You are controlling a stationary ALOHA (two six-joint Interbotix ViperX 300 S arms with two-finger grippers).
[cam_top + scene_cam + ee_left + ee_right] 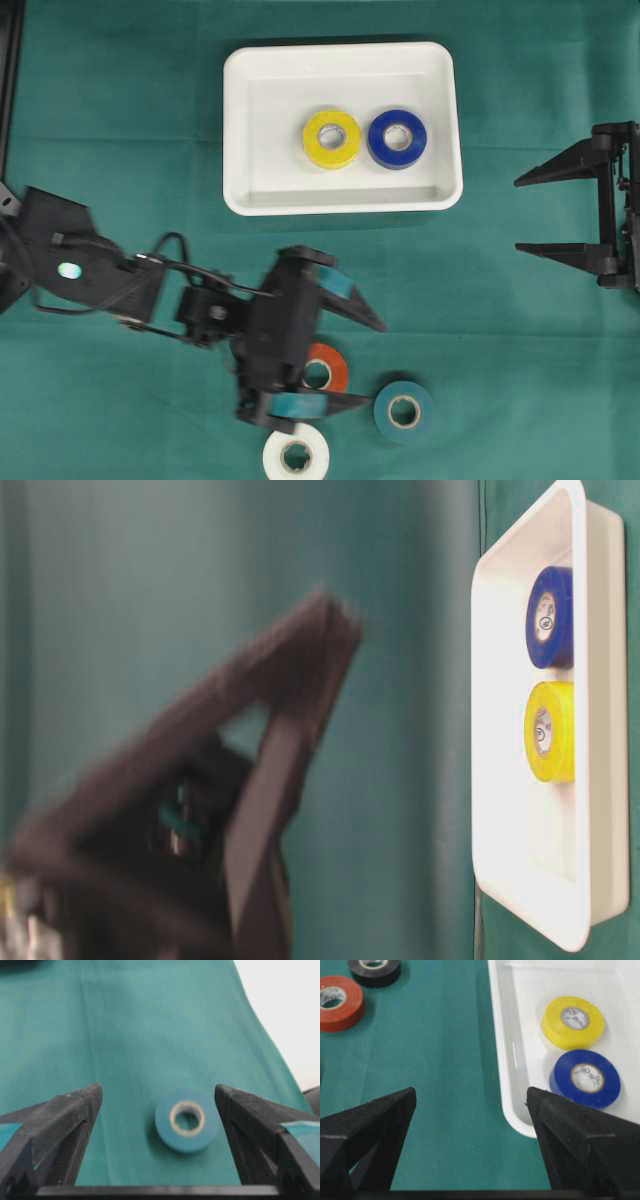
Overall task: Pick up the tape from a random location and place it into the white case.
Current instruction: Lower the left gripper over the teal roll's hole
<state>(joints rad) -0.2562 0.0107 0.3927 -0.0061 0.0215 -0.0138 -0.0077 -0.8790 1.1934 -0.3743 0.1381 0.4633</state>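
- Surface: green cloth [520, 60], matte with faint creases, covering the whole table; pale wall beyond its far edge in the left wrist view.
- White case [240, 130]: shallow glossy plastic tray, rounded corners, raised rim; holds a yellow roll [332, 138] and a blue roll [397, 138] lying flat, side by side.
- Loose tape: teal roll [404, 411], orange roll [326, 368] and white roll [296, 456] lying on the cloth near the front edge; a black roll [374, 970] appears in the right wrist view.
- Left gripper [348, 360]: black wedge-shaped jaws spread wide, empty, above the orange roll, teal roll just ahead.
- Right gripper [545, 215]: jaws apart, empty, beside the case.
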